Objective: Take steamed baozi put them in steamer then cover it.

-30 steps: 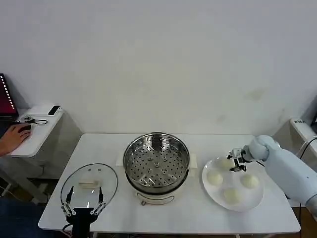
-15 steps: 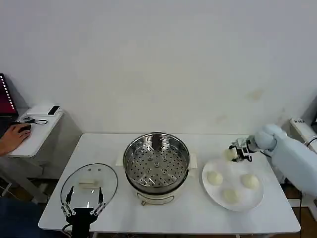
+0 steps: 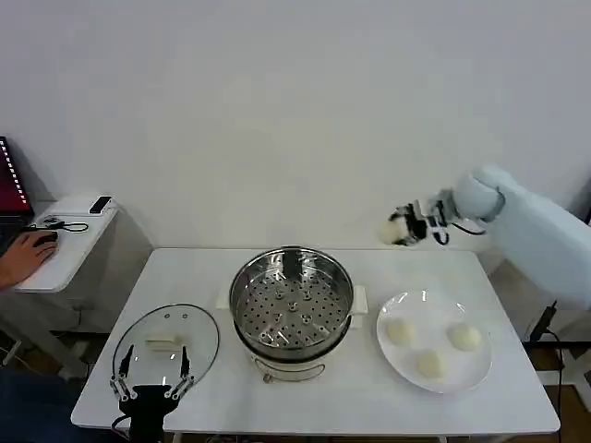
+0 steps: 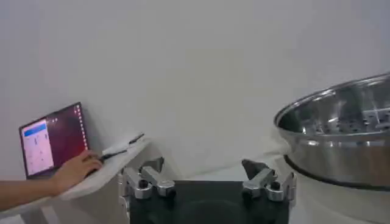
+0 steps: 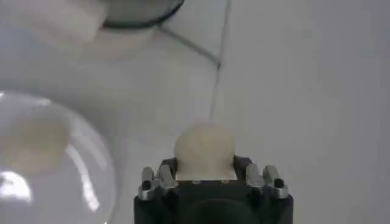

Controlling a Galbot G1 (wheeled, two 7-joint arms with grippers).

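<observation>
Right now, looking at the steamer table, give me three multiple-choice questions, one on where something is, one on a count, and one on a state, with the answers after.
1. Where is the cover?
A. On the steamer
B. Flat on the table, on the robot's left of the steamer
C. On the plate

2. How many baozi lie on the white plate?
A. Three
B. Four
C. One

3. What is the right tool doing?
A. Hanging open with nothing in it
B. Resting on the plate
C. Holding one baozi up in the air

Answers:
1. B: the glass cover lies on the table beside the steamer, just ahead of the open left tool.
2. A: three buns sit on the plate.
3. C: the right wrist view shows the held baozi between the fingers, and the head view shows it raised above the table.
</observation>
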